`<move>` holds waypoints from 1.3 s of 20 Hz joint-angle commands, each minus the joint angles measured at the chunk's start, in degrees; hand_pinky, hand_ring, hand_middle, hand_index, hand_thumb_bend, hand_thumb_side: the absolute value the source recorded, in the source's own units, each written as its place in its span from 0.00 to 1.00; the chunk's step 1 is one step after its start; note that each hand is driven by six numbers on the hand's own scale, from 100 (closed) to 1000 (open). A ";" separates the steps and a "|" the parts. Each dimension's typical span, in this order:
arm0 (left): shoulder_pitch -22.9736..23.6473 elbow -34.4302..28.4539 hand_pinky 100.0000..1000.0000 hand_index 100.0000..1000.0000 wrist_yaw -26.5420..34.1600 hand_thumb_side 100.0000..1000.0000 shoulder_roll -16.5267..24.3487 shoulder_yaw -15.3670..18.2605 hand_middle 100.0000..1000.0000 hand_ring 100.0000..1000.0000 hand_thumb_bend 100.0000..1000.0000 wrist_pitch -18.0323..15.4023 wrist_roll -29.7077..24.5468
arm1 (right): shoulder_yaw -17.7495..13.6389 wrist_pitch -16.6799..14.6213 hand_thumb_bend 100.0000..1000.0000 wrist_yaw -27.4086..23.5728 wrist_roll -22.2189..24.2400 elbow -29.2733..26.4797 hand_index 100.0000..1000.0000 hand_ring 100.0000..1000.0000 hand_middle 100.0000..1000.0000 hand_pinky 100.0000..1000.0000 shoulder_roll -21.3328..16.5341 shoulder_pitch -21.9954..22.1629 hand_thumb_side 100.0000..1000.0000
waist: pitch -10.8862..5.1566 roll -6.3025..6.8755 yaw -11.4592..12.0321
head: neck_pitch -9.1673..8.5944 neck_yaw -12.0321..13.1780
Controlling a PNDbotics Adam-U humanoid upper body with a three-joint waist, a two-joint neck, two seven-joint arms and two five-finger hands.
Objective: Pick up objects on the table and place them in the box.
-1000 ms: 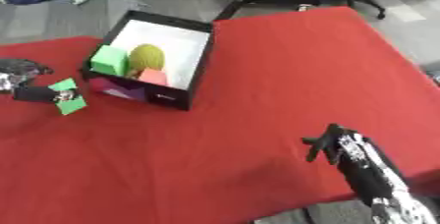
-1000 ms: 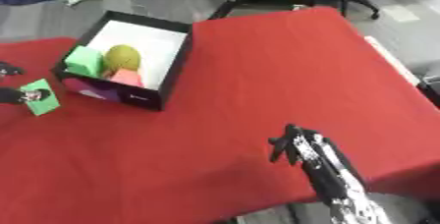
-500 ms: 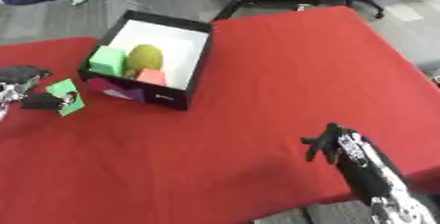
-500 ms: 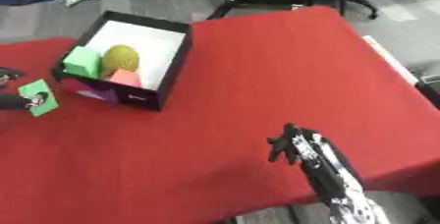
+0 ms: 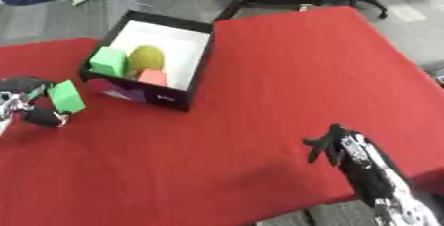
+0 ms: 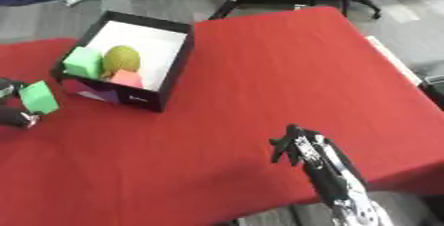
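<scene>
Green block [image 5: 66,96] sits at the far left of the red worktop [image 5: 286,66], beside our open left hand [image 5: 26,105], whose dark fingers [image 5: 43,117] lie near its lower and upper edges. It is tilted and lies just to the left of the black box [image 5: 165,59], apart from the box's near corner. We see the box standing open on the worktop, white inside, with a purple patch on its near outer wall. Inside it, against the near-left wall, lie a second green cube [image 5: 107,61], an olive rounded object [image 5: 147,57] just beside it, and a small pink block [image 5: 153,77] in front of that. Our right hand [image 5: 334,143] comes in from the lower right corner and hovers over the bare cloth well apart from the box, its fingers loosely spread and holding nothing.
</scene>
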 commanded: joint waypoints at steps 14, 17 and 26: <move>-1.22 -1.28 0.75 0.94 1.11 0.74 0.70 -0.10 0.76 0.66 0.12 0.51 1.88 | -0.29 -0.12 0.00 0.18 0.00 -0.71 0.41 0.38 0.12 0.81 -0.42 -0.26 0.73 | -0.38 -0.04 -0.06 | -0.11 -0.10; -1.34 -1.21 0.74 0.93 1.00 0.71 0.43 -0.18 0.74 0.64 0.10 0.42 1.74 | -0.29 -0.10 0.00 0.21 -0.01 -0.70 0.41 0.38 0.12 0.81 -0.41 -0.28 0.73 | -0.36 -0.04 -0.10 | -0.11 -0.09; -1.83 -1.90 0.70 0.83 1.52 0.20 0.37 -0.19 0.61 0.55 0.03 1.03 4.42 | -0.21 -0.04 0.00 0.16 0.10 -0.69 0.41 0.38 0.12 0.81 -0.41 -0.36 0.73 | -0.40 -0.01 -0.27 | -0.11 -0.07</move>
